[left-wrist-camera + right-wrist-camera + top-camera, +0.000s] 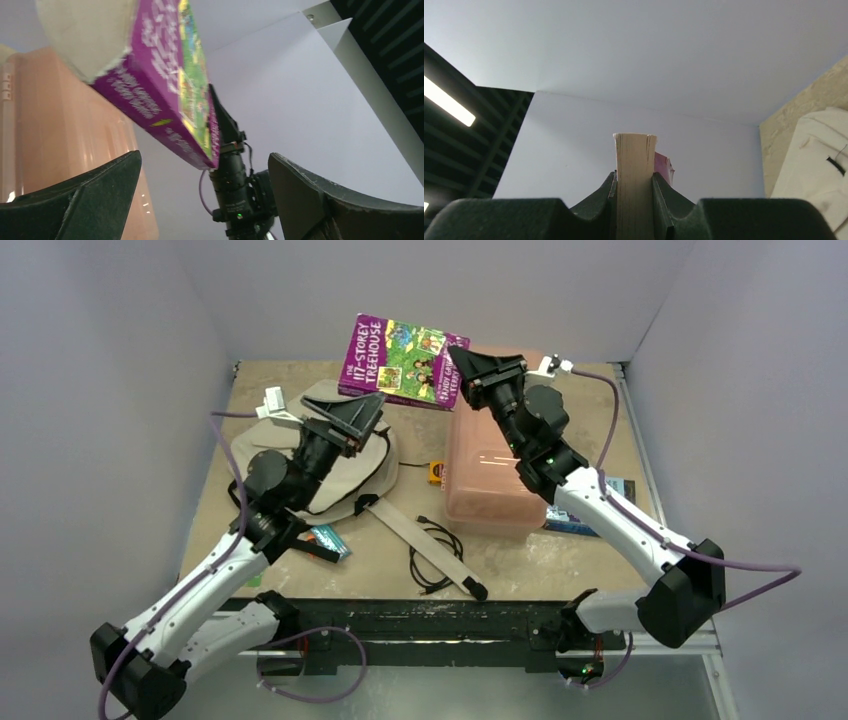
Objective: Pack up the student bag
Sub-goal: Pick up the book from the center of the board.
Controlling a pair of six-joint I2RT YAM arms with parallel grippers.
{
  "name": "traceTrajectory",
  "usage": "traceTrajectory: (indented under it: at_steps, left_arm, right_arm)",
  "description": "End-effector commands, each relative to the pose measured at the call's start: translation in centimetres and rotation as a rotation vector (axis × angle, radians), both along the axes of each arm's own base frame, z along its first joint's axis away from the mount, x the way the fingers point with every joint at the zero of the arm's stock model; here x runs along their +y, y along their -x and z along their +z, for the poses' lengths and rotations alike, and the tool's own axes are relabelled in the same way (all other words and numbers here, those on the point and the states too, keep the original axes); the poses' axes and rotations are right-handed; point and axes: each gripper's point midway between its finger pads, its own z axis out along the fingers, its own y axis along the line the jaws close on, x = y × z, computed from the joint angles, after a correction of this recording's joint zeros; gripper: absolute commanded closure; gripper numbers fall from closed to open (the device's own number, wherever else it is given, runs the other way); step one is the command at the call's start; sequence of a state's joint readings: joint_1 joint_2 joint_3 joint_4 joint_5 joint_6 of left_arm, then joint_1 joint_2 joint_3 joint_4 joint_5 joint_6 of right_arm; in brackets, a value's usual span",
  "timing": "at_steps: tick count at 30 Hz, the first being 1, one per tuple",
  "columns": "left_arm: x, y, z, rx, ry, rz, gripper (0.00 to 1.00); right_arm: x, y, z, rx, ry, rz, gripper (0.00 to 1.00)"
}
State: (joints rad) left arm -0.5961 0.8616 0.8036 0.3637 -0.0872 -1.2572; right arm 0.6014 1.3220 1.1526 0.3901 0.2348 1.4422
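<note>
The purple book "The 117-Storey Treehouse" (400,360) hangs tilted in the air at the back middle. My right gripper (460,362) is shut on its right edge. The right wrist view shows the pale page block (634,165) clamped between the jaws of that gripper (634,181). The beige student bag (350,478) lies flat on the table at the left, partly under my left arm, and shows at the right edge of the right wrist view (814,150). My left gripper (365,412) is open and empty above the bag, just below the book's lower left corner. In the left wrist view the left gripper (204,160) points up at the book (165,85).
A translucent pink plastic box (490,470) stands right of the bag, below the book, and shows in the left wrist view (50,125). A beige strap (400,530) and a black cable (440,545) lie in front. A teal packet (330,540), a small yellow item (436,473) and a blue item (590,512) also lie here.
</note>
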Motion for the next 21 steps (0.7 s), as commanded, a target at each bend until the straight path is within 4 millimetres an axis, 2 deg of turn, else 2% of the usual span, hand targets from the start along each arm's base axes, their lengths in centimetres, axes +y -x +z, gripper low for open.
traceTrajectory:
  at_steps: [1, 4, 6, 11, 13, 14, 15, 16, 17, 19, 21]
  left_arm:
    - [-0.8, -2.8, -0.5, 0.017, 0.049, 0.043, 0.01]
    - [-1.2, -3.7, 0.0, -0.001, 0.075, 0.050, 0.04]
    - [-0.8, -4.0, 0.5, -0.038, 0.094, 0.077, 0.13]
    - [-0.1, -3.8, 1.3, -0.109, 0.112, 0.114, 0.54]
    - [0.2, -3.5, 1.2, -0.145, 0.084, 0.131, 0.80]
    - [0.1, -3.3, 1.0, -0.149, 0.060, 0.127, 0.92]
    - [0.0, -3.2, 0.6, -0.151, 0.026, 0.119, 1.00]
    - [-0.2, -2.9, 0.2, -0.158, -0.014, 0.099, 1.00]
    - [-0.3, -2.4, 0.1, -0.182, -0.054, 0.072, 1.00]
    - [-1.2, -0.6, -1.0, -0.228, -0.161, -0.071, 1.00]
    - [-1.0, 0.9, -1.6, -0.245, -0.242, -0.225, 1.00]
  right_arm:
    - [-0.7, 2.9, 7.3, -0.134, -0.270, 0.068, 1.00]
    - [-0.9, 3.4, 7.3, -0.129, -0.298, 0.078, 1.00]
    - [-0.7, 3.6, 6.8, -0.113, -0.285, 0.083, 1.00]
    - [0.8, 4.3, 3.6, -0.083, -0.216, 0.136, 1.00]
    - [1.4, 4.7, 2.2, -0.094, -0.151, 0.165, 0.98]
    - [2.0, 5.2, 1.7, -0.119, -0.107, 0.192, 0.94]
    - [2.8, 5.9, 1.3, -0.166, -0.045, 0.230, 0.85]
    - [3.5, 6.5, 1.2, -0.237, 0.030, 0.259, 0.73]
    - [4.6, 7.8, 1.1, -0.321, 0.129, 0.326, 0.57]
    - [6.3, 9.3, -0.2, -0.457, 0.374, 0.425, 0.27]
    - [7.8, 11.5, -3.0, -0.581, 0.646, 0.595, 0.13]
